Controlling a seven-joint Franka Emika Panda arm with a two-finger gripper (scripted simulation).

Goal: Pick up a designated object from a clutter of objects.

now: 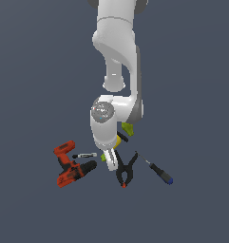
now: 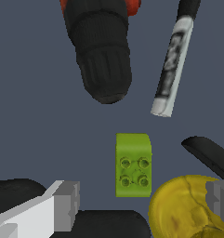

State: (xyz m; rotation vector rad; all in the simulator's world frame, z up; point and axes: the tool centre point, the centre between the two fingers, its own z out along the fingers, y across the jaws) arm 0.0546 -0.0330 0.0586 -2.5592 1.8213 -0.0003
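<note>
The tool (image 2: 139, 204) hangs open over the lime-green studded block (image 2: 133, 165), its 2 fingers (image 2: 67, 204) apart on either side, gripping nothing. The block lies on the surface, lower centre of the wrist frame, beside the yellow cup (image 2: 187, 209). Descent, closing and lifting remain.

From the exterior view we look down from well above and some way off, seeing the arm (image 1: 117, 71) and the whole clutter. The wrist view sits close above the floor — both share the drill (image 1: 71, 166) (image 2: 102, 51) and marker (image 1: 85, 155) (image 2: 174, 60).
</note>
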